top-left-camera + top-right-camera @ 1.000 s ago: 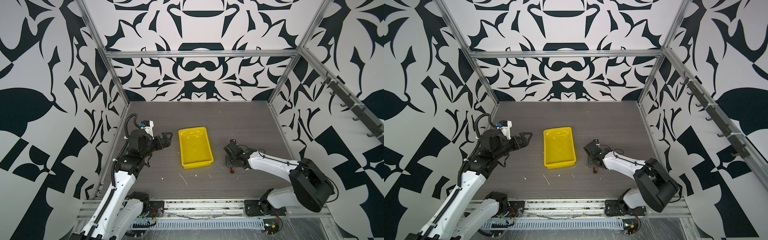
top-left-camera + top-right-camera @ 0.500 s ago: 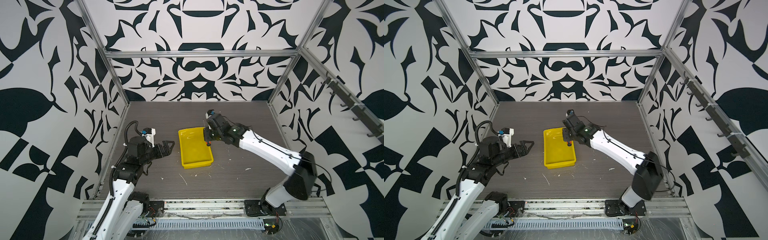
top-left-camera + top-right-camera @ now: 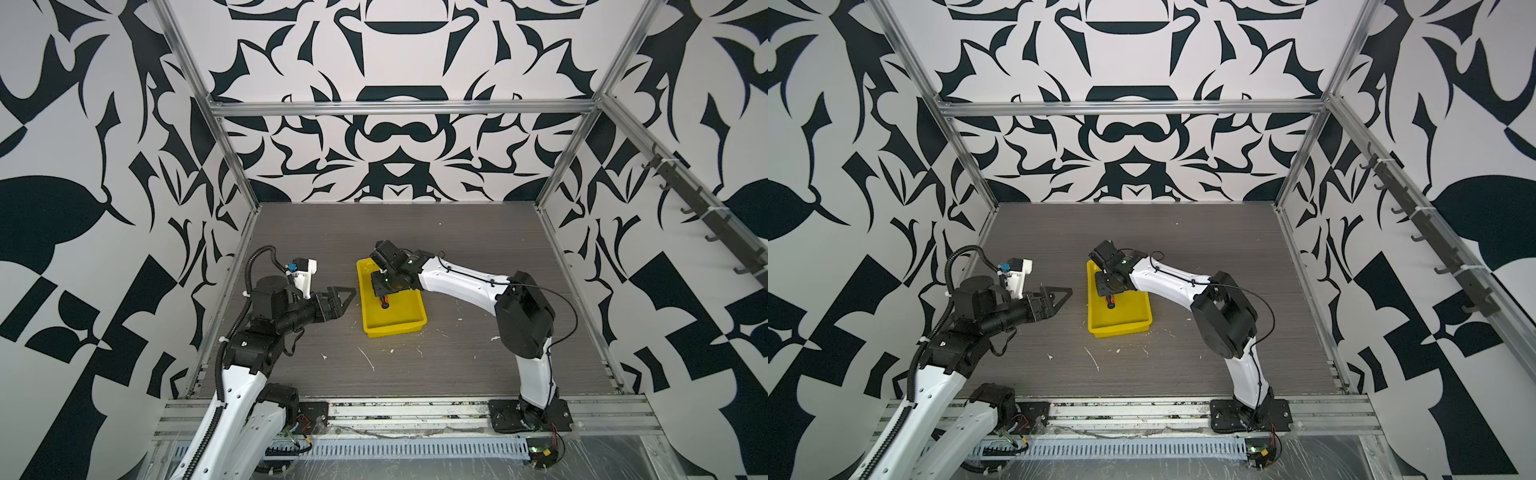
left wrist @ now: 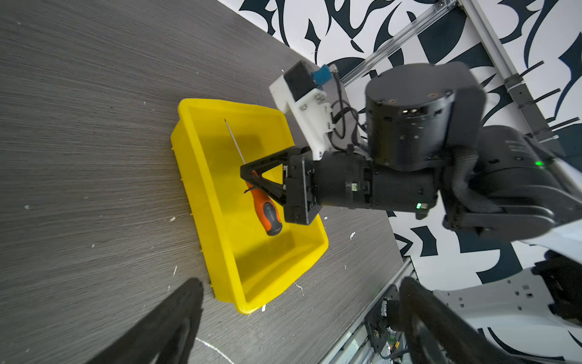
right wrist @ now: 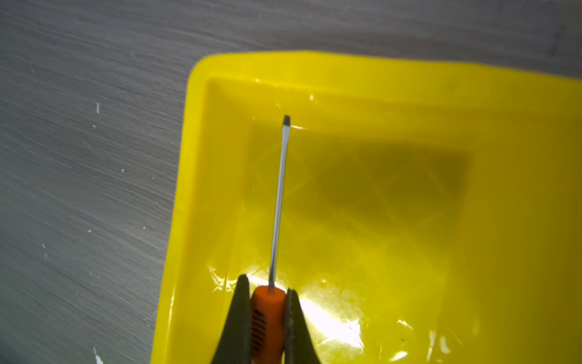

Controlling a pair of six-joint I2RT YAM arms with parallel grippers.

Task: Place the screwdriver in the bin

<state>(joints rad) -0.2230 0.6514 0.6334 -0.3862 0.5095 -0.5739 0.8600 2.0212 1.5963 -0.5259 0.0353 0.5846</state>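
The yellow bin [image 3: 395, 328] [image 3: 1121, 330] lies mid-table. My right gripper [image 3: 382, 291] [image 3: 1106, 291] hangs low inside its far half, shut on the orange handle of the screwdriver [image 3: 384, 302] [image 3: 1109, 302]. In the right wrist view the right gripper [image 5: 267, 290] clamps the handle and the screwdriver's thin shaft [image 5: 278, 201] points toward the far side of the bin [image 5: 195, 157]. The left wrist view shows the screwdriver [image 4: 267, 211] tilted, held just above the floor of the bin [image 4: 187, 164] by the right gripper [image 4: 248, 179]. My left gripper [image 3: 348, 300] [image 3: 1065, 299] [image 4: 299, 280] stands open and empty, left of the bin.
Small white scraps [image 3: 368, 359] [image 3: 1092, 358] lie on the grey table in front of the bin. Patterned walls with aluminium posts [image 3: 232, 174] close in the left, right and back. A metal rail [image 3: 415, 409] runs along the front edge.
My right gripper has carried the screwdriver from the table right of the bin up and over, and now holds it low inside the bin. The left arm shifted slightly toward the bin.
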